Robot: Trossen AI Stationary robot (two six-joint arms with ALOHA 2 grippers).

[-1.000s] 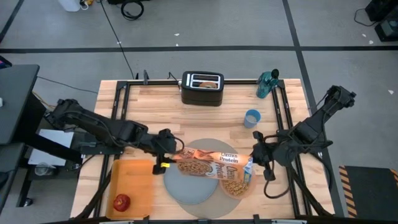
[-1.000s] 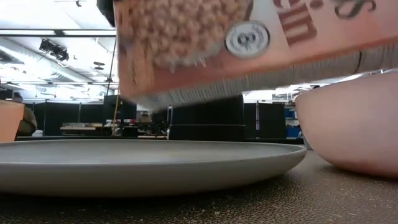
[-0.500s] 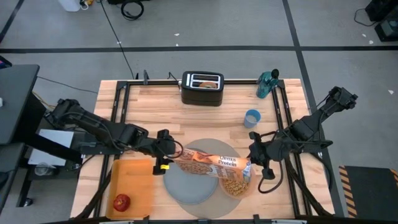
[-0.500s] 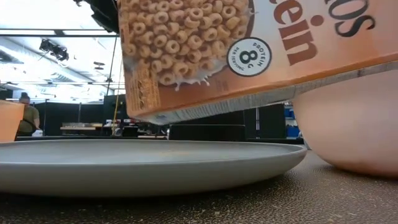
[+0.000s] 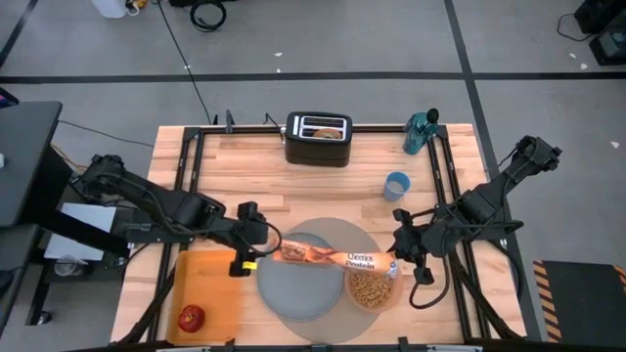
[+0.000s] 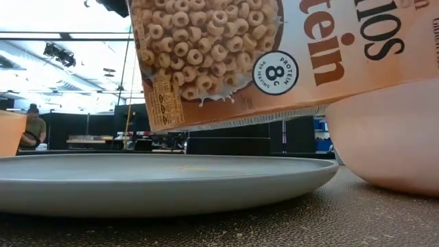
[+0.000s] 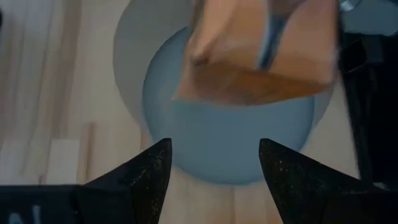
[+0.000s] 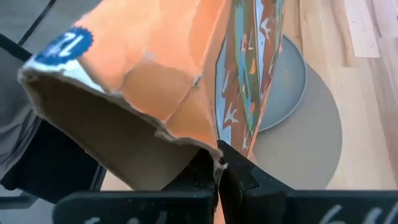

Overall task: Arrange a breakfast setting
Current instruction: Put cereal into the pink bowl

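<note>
A big round grey mat (image 5: 311, 262) lay on the table with a grey plate (image 5: 303, 286) on it. The pink bowl (image 5: 370, 289), full of cereal, sat at the plate's three o'clock. The right gripper (image 5: 395, 256) pinched the cereal box (image 5: 328, 256). The left gripper (image 5: 250, 238), at nine o'clock, was spread and empty.

The cereal box (image 6: 274, 62) runs off the low view's top and right edges, hiding the top of the pink bowl (image 6: 384, 147).
</note>
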